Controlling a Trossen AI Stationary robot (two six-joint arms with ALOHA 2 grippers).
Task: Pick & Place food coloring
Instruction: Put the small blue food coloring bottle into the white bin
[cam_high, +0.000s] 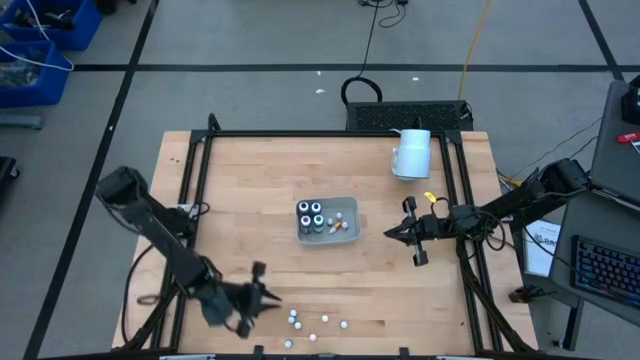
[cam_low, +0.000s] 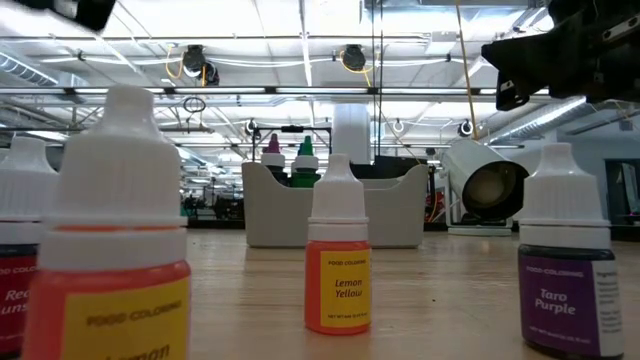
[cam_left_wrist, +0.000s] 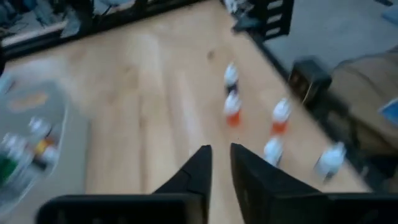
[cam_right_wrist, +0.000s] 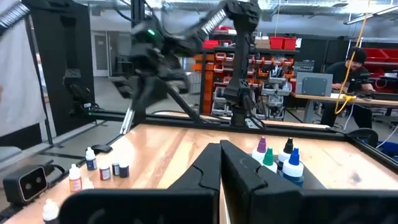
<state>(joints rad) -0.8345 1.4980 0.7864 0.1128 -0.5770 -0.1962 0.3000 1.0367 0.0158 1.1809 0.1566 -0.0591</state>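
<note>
The food coloring shows as small white-capped bottles. Several stand loose near the table's front edge (cam_high: 312, 323), among them a yellow-labelled one (cam_low: 338, 255) and a purple-labelled one (cam_low: 565, 262). Others stand in the pale grey tray (cam_high: 345, 208) at mid-table. My left gripper (cam_high: 266, 300) hovers just left of the loose bottles (cam_left_wrist: 232, 109). Its fingers stand slightly open, with nothing between them (cam_left_wrist: 221, 163). My right gripper (cam_high: 388, 235) waits shut to the right of the tray, also empty (cam_right_wrist: 219, 152).
A white mug (cam_high: 412, 153) lies at the back right, its mouth toward the low camera (cam_low: 487, 186). Black frame rails (cam_high: 190, 190) run along the table's sides. Bare wood lies between the tray and the loose bottles.
</note>
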